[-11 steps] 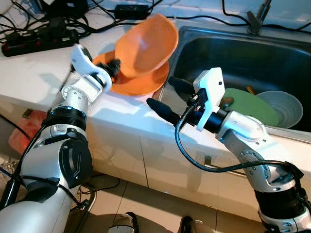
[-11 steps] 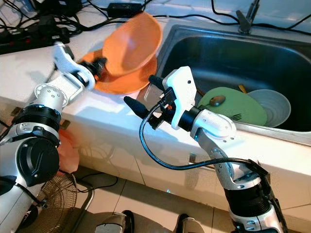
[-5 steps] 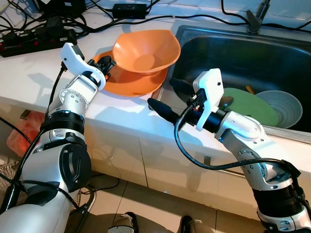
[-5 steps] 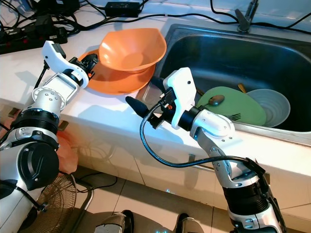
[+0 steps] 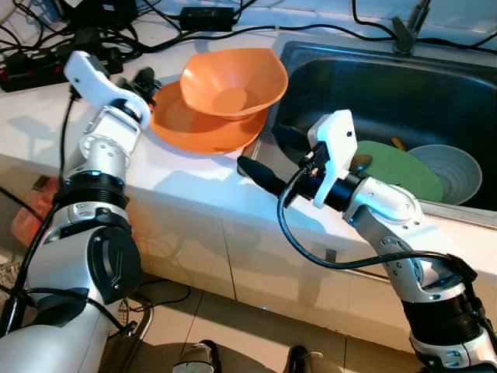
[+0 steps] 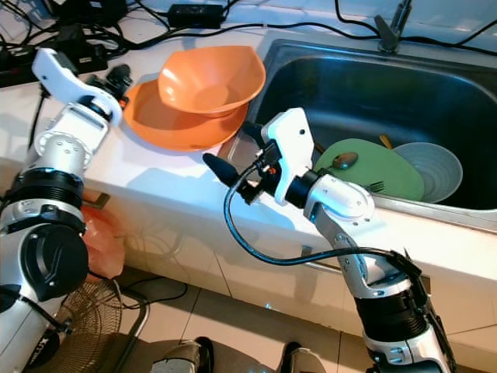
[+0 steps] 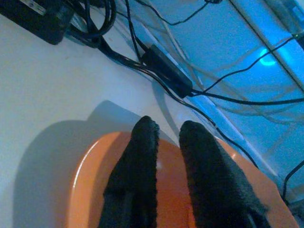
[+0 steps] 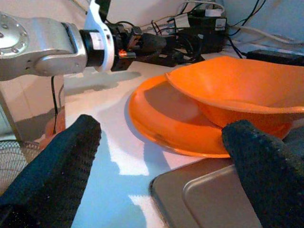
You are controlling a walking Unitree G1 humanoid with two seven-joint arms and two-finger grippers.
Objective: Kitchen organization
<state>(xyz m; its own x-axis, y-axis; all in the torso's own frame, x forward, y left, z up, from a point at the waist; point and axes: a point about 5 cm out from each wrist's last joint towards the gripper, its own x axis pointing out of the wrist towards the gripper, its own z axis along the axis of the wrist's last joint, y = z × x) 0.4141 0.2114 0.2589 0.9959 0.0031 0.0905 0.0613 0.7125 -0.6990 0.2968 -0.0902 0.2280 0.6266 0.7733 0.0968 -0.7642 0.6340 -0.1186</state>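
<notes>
An orange bowl [image 5: 233, 81] sits upright on an orange plate [image 5: 194, 128] on the white counter, just left of the sink [image 5: 373, 78]. My left gripper [image 5: 142, 78] hovers at the plate's far left rim with its fingers [image 7: 142, 152] a narrow gap apart and nothing between them. My right gripper [image 5: 268, 155] stands wide open over the counter's front edge by the sink's near left corner, empty, pointing toward the plate [image 8: 171, 123]. A green plate [image 5: 404, 167] with a spoon [image 6: 345, 161] and a fork [image 6: 374, 186] lies in the sink beside a grey bowl [image 5: 450, 171].
A black power strip [image 5: 46, 66], an adapter [image 5: 208, 14] and tangled cables crowd the counter's back left. The faucet base [image 5: 404, 31] stands behind the sink. Below the counter are an orange bag [image 5: 35, 214] and a fan [image 6: 101, 311] on the tiled floor.
The tilted bowl held by my left gripper was set down upright on the plate. That gripper then let go and drew back to the left. My right arm has barely moved.
</notes>
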